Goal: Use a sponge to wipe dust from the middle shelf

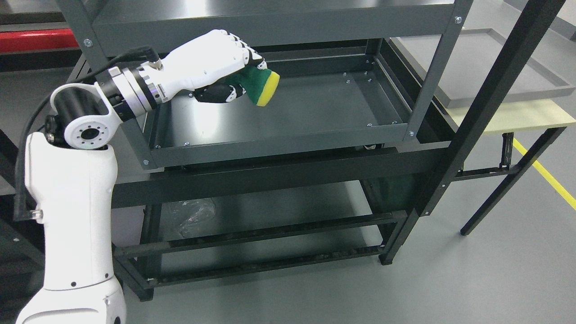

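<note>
Left robot hand (225, 63) reaching in from the left post of the rack, fingers (234, 45) curled tight round a sponge (263, 85), green scrub side toward the palm, yellow foam end sticking out to the right. Sponge held over the back-left part of the middle shelf (288, 112); hard to tell whether touching the dark tray surface or hanging just above it. No right arm in sight. Best done, by the look of things: lower until the sponge face lies flat on the tray, not on an edge; keep light, even pressure; sweep in straight overlapping passes from the left wall toward the right rim, then step forward toward the front lip. Mind the knuckles under the top shelf (270, 18) and the wrist against the left post. Corners and screw heads likely to hold dust, so slow there.
</note>
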Available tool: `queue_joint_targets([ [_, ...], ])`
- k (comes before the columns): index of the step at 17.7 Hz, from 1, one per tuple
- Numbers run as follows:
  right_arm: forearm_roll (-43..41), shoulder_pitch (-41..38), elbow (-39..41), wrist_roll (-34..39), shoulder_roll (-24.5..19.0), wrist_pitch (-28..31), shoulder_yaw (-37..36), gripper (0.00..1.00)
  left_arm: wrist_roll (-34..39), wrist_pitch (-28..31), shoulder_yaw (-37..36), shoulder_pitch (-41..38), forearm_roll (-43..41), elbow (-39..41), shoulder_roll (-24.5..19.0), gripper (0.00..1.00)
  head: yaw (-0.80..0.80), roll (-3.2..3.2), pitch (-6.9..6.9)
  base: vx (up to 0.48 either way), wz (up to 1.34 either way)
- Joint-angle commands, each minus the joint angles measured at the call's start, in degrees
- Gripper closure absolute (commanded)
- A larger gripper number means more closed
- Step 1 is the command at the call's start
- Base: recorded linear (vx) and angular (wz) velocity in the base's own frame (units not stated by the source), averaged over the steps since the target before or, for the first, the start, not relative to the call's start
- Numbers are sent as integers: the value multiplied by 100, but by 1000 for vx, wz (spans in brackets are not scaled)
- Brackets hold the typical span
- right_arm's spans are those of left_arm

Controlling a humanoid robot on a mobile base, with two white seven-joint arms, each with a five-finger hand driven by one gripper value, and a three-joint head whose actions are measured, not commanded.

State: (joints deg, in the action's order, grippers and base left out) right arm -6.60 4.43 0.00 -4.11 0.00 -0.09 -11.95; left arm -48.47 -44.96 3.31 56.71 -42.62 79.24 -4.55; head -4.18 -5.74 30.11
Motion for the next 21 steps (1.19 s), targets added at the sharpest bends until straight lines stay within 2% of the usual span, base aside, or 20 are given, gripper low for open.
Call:
queue_joint_targets([
  [1, 1, 5, 100, -2, 100, 414, 0, 0, -14, -4, -515, -160, 552, 48, 355, 94, 0, 0, 0, 0, 0],
  [6, 1, 5, 100, -2, 100, 414, 0, 0, 100, -4, -893, -37, 632, 39, 355, 94, 0, 0, -1, 0, 0],
  [10, 1, -4, 100, -2, 100, 422, 0, 0, 749, -4, -946, 278, 475, 83, 307, 94, 0, 0, -1, 0, 0],
  [12, 1, -4, 100, -2, 100, 414, 0, 0, 996, -4, -841, 332, 456, 83, 157, 94, 0, 0, -1, 0, 0],
  [16, 1, 5, 100, -2, 100, 414, 0, 0, 1304, -4, -95, 341, 465, 92, 25, 93, 0, 0, -1, 4, -12],
  [18, 1, -4, 100, -2, 100, 414, 0, 0, 1296, -4, -23, 314, 456, 109, -150, 94, 0, 0, -1, 0, 0],
  [21, 1, -4, 100, -11, 100, 414, 0, 0, 1209, -4, -67, 367, 62, 136, -685, 94, 0, 0, -1, 0, 0],
])
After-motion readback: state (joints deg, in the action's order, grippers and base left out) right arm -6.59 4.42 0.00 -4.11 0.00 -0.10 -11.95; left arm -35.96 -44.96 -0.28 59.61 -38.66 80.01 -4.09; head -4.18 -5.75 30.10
